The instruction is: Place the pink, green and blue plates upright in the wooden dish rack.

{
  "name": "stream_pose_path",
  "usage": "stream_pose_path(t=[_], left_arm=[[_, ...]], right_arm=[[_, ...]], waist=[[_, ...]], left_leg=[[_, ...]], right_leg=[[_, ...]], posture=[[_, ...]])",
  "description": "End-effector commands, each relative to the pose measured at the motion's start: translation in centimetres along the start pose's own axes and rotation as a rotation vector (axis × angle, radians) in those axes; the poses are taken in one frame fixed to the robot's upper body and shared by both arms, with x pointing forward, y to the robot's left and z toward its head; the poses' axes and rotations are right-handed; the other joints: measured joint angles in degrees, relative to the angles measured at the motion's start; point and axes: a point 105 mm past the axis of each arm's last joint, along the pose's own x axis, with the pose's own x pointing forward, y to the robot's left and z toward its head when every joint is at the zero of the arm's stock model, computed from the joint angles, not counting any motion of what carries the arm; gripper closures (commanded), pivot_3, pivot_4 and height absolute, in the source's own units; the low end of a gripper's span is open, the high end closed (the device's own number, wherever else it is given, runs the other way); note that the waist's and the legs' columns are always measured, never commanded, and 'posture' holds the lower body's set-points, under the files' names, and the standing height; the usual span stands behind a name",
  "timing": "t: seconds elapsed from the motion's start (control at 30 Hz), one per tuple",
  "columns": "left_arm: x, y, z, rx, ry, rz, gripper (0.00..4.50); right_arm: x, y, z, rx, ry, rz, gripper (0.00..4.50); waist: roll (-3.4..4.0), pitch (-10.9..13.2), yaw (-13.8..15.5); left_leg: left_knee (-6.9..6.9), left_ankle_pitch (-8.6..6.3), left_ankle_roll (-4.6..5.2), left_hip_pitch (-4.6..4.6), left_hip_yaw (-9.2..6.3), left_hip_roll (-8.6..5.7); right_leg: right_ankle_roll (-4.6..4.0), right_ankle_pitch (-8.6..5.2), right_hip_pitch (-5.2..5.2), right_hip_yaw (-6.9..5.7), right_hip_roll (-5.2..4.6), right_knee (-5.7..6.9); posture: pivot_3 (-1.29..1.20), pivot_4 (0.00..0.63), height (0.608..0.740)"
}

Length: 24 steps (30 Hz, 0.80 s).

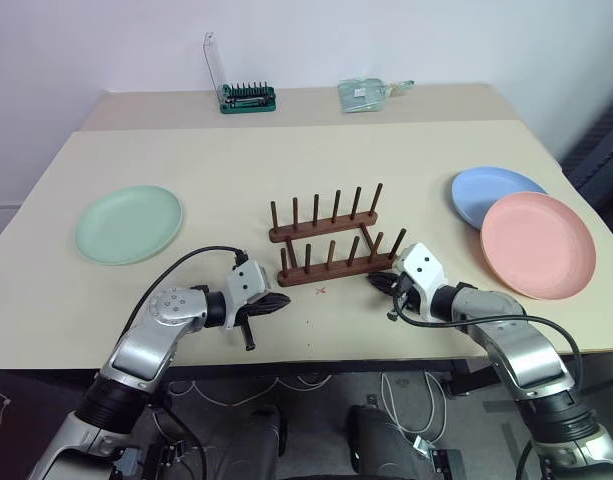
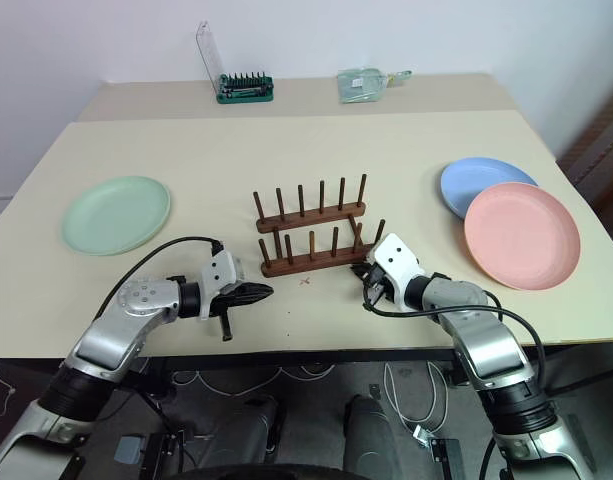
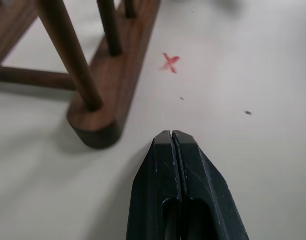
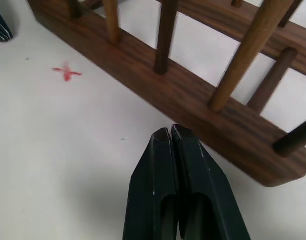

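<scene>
The wooden dish rack (image 1: 328,240) stands empty in the middle of the table, its pegs upright. The green plate (image 1: 128,224) lies flat at the left. At the right the pink plate (image 1: 538,244) lies flat, overlapping the edge of the blue plate (image 1: 492,193) behind it. My left gripper (image 1: 283,298) is shut and empty, low over the table just short of the near rail's left end (image 3: 95,131). My right gripper (image 1: 375,283) is shut and empty too, its tips right at the near rail's right part (image 4: 192,107).
A small red cross (image 1: 321,290) is marked on the table in front of the rack. At the back stand a green bit set with a clear lid (image 1: 246,96) and a clear packet (image 1: 366,94). The table's front edge runs just under both arms.
</scene>
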Motion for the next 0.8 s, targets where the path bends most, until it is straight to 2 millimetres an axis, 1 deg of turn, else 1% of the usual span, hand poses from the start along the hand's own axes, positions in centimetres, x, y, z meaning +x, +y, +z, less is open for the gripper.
stream_pose_path(t=[0.03, 0.17, 0.33, 0.43, 0.5, 0.67, 0.8], left_arm=[[1.1, 1.8, -1.6, -0.009, 0.069, 0.099, 4.5], [2.6, 3.2, -0.9, -0.013, 0.04, 0.139, 4.5], [3.7, 4.6, -0.2, 0.014, 0.025, 0.176, 4.5], [4.4, 6.3, 0.4, 0.012, 0.013, 0.242, 4.5], [4.7, 7.0, 0.5, -0.004, 0.016, 0.268, 4.5], [5.4, 6.7, 0.6, 0.014, 0.003, 0.235, 4.5], [5.3, 6.2, 0.6, 0.008, -0.012, 0.213, 4.5]], right_arm=[[0.8, -1.4, 0.7, -0.027, -0.011, -0.1, 4.46], [1.6, -2.2, 0.7, -0.016, -0.01, -0.143, 4.46], [2.4, -2.7, 1.1, -0.017, -0.015, -0.169, 4.46], [2.9, -3.1, 1.2, -0.018, -0.019, -0.191, 4.46], [3.2, -3.2, 1.3, -0.019, -0.023, -0.197, 4.46], [3.5, -3.1, 1.5, -0.016, -0.035, -0.202, 4.46], [3.5, -3.3, 1.5, -0.017, -0.039, -0.216, 4.46]], waist=[[0.0, 0.0, -0.1], [-0.01, 0.0, -0.1], [0.0, 0.0, -0.2], [-0.01, 0.0, -0.2], [-0.01, 0.0, -0.3], [-0.01, 0.0, -0.8], [-0.01, 0.0, -1.2]], left_leg=[[0.01, 0.0, 0.0, 0.07, 0.0, 0.0], [-0.11, -0.01, 0.01, 0.58, 0.0, 0.0], [-0.1, -0.02, 0.03, 0.59, -0.01, 0.0], [-0.09, -0.02, 0.03, 0.6, -0.01, -0.02], [-0.09, -0.02, 0.03, 0.6, -0.01, -0.02], [-0.13, -0.03, 0.05, 0.61, -0.02, -0.02], [-0.13, -0.03, 0.05, 0.6, -0.05, -0.03]], right_leg=[[0.0, 0.0, 0.06, 0.0, 0.0, 0.0], [0.14, -0.12, 0.53, -0.01, 0.0, -0.04], [0.1, -0.06, 0.53, -0.01, 0.0, -0.04], [0.12, -0.07, 0.54, -0.01, 0.01, -0.04], [0.12, -0.06, 0.54, -0.01, 0.01, -0.03], [0.14, -0.07, 0.52, -0.01, 0.01, -0.02], [0.15, -0.07, 0.53, -0.01, 0.01, -0.02]], posture=[[0.0, 0.15, 0.74], [0.0, 0.15, 0.74], [0.0, 0.15, 0.74], [0.0, 0.15, 0.74], [0.0, 0.15, 0.74], [0.0, 0.15, 0.74], [0.0, 0.15, 0.74]])
